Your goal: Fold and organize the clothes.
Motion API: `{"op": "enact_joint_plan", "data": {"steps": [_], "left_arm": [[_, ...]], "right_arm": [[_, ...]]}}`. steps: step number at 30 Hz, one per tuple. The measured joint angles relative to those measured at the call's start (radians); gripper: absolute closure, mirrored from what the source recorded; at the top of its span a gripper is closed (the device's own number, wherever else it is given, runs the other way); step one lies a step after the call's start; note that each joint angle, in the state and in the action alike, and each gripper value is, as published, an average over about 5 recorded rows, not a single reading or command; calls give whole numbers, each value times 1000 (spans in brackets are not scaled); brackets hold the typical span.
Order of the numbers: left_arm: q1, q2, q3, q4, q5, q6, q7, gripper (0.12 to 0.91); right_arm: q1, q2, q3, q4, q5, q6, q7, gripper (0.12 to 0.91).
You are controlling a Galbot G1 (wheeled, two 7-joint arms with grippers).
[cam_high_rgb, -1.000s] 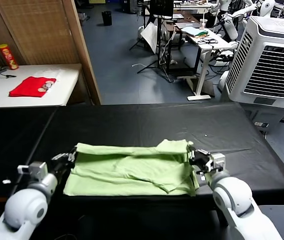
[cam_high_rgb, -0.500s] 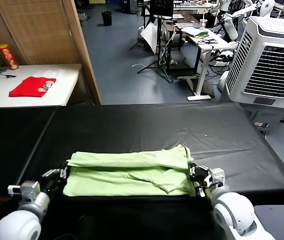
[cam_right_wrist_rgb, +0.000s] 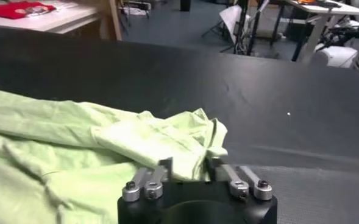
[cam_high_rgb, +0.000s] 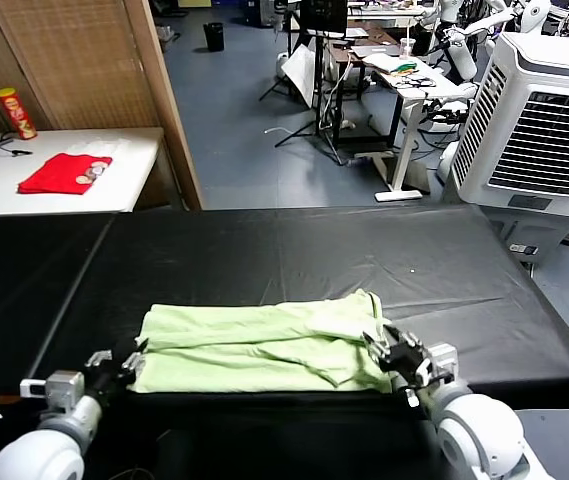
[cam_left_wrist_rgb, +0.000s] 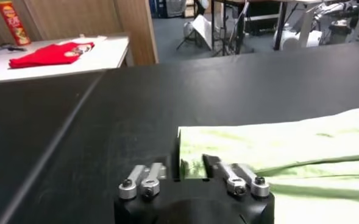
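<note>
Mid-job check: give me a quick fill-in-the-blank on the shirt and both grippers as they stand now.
1. The green T-shirt lies folded on the ____ table.
2. The left gripper sits at the shirt's left edge with jaws ____.
3. The right gripper holds ____.
4. The red garment lies on a ____ table.

Missing words: black; open; nothing; white

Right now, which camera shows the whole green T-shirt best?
The head view: the T-shirt lies folded across the black table, edge to edge. The left wrist view shows just one end; the right wrist view shows its crumpled other end.
</note>
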Motion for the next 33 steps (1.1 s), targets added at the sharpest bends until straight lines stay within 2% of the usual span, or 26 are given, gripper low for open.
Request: {"op": "enact_joint_plan", "data": {"steps": [4, 8, 17, 20, 23, 26, 28, 31, 33], "left_arm": [[-60, -11, 14, 36, 18, -6, -8, 239], [-137, -25, 43, 90, 7, -11, -2, 233], [-254, -70, 104, 224, -109, -14, 31, 232], [-278, -77, 112, 265, -114, -21, 40, 232], [-298, -81, 119, 298, -110, -34, 42, 237], [-312, -84, 121, 324, -104, -47, 39, 297], [-317, -85, 122, 339, -102, -54, 39, 388], [-320, -86, 122, 353, -93, -63, 40, 554], [-319, -90, 124, 358, -78, -72, 41, 671]], "right_arm": [[63, 24, -33, -76, -46, 25, -10, 228], [119, 47, -69, -158, -59, 31, -23, 227], [202, 78, -125, -296, -61, 46, -25, 253], [215, 88, -132, -324, -60, 47, -23, 303], [221, 98, -136, -344, -60, 48, -20, 424], [221, 108, -137, -354, -61, 52, -13, 588], [219, 114, -137, -357, -64, 56, -6, 704], [213, 127, -136, -361, -77, 69, 10, 837], [209, 139, -135, -366, -94, 86, 26, 877]]}}
